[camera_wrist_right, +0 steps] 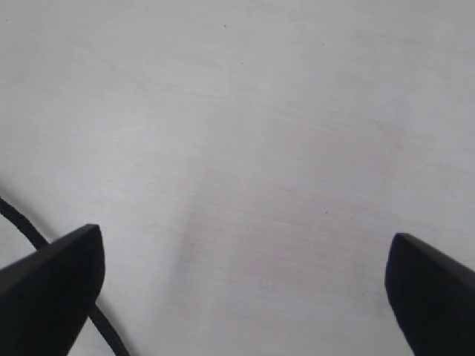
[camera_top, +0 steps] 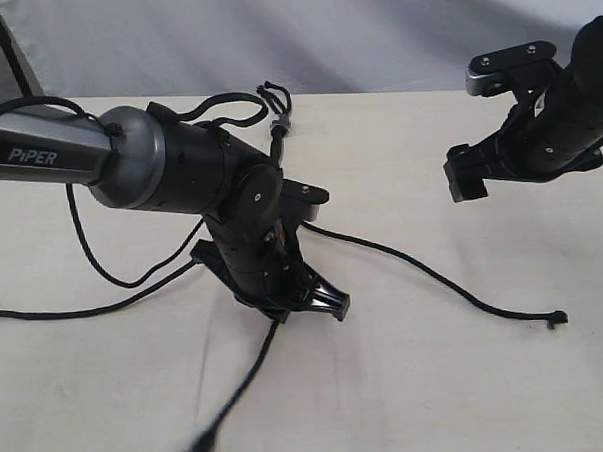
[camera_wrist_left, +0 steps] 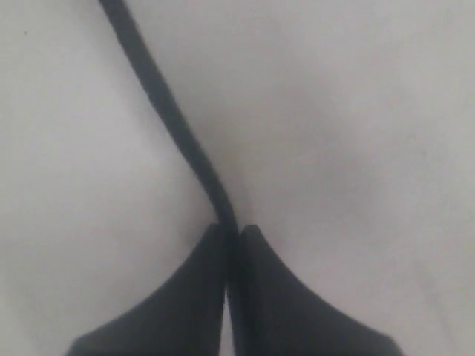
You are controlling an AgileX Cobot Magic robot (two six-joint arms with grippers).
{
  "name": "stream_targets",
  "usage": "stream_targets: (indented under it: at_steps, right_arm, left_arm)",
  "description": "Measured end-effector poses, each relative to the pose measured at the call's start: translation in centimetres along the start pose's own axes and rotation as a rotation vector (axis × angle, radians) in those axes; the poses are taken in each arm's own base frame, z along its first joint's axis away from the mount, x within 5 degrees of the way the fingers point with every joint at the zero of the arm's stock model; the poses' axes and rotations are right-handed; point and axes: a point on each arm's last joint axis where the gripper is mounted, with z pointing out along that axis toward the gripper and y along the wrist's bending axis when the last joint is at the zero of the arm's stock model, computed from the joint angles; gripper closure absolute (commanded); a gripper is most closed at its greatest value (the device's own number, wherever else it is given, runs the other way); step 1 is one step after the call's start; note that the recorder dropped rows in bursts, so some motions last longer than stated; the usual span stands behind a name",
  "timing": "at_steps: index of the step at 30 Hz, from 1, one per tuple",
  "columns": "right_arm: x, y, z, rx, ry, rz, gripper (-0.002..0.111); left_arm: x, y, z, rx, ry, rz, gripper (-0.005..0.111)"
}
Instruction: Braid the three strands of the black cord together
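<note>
The left gripper, low in the centre of the exterior view, is pressed together on the middle strand of the black cord. The knot of this cord lies at upper centre on the table. The left strand runs to the left edge and the right strand to the lower right. The right gripper, at upper right, is spread wide and grips nothing.

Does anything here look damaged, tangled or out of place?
Nothing is damaged. The three strands are spread apart over the table, not yet crossed; the left gripper is shut on one strand, the right gripper is open, holding nothing.
</note>
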Motion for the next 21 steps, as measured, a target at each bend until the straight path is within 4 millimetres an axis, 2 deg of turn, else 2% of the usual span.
stream_targets:
  at_steps: [5,11,14,17,21]
  right_arm:
    - [0.0,0.0,0.0,-0.002,0.000,0.001,0.013]
    - [0.0,0.0,0.0,-0.003,0.000,0.001,0.013]
    - [0.0,0.0,0.0,-0.003,0.000,0.000,0.013]
    - [0.0,0.0,0.0,-0.004,0.000,0.002,0.013]
    - [0.0,0.0,0.0,-0.004,0.000,0.000,0.013]
  left_arm:
    - [-0.6,-0.2,-0.8,-0.006,0.026,0.066,0.107]
    - [-2.3,0.5,-3.9,-0.144,0.044,0.246,0.107]
    - [-3.0,2.5,-5.2,-0.279,0.053,0.308,0.107]
    - [-3.5,5.4,-5.7,-0.381,0.067,0.313,0.107]
    - [-4.5,9.6,-5.8,-0.419,0.016,0.304,0.107]
